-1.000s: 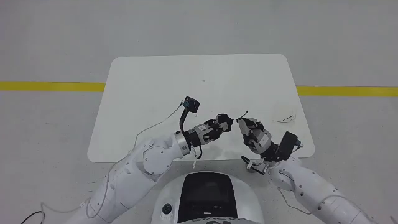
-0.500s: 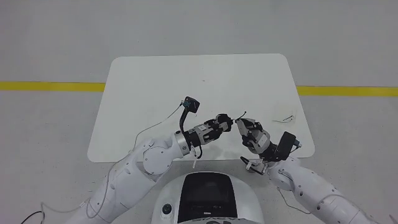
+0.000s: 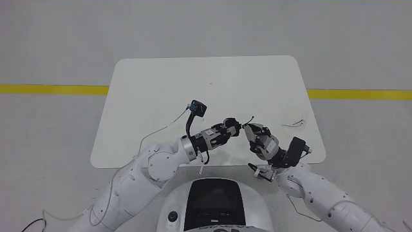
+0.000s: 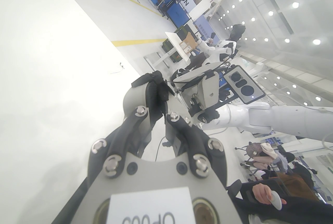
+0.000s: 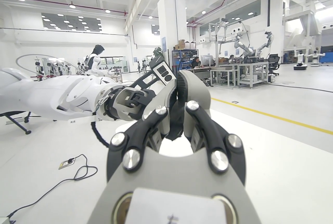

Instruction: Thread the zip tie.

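Left hand [image 3: 235, 127] and right hand [image 3: 250, 129], tip to tip above the near part of the white bench [image 3: 193, 84], both raised off its surface. We read both hands as closed. In the left wrist view the dark pads of the left hand are pressed together with no gap. In the right wrist view the right hand's fingers meet in the same way, just in front of the other hand.

The zip tie [image 3: 248, 120] is the thin dark strand between the two hands. It runs from the point where the fingertips meet and slants up and away from the robot, its free end in the air. We take each hand to be pinching one part of it.

Progress: we judge the pick-up and the alignment as done, since the tie is off the bench and held from both sides. The threading itself is the open step. The strand is too fine in the top view for us to tell whether its tail has entered the head. What is left, in our judgement, is to confirm entry and draw the tail through.

A second, loose zip tie [image 3: 296, 124] lies flat on the bench near its right edge, well apart from both hands.
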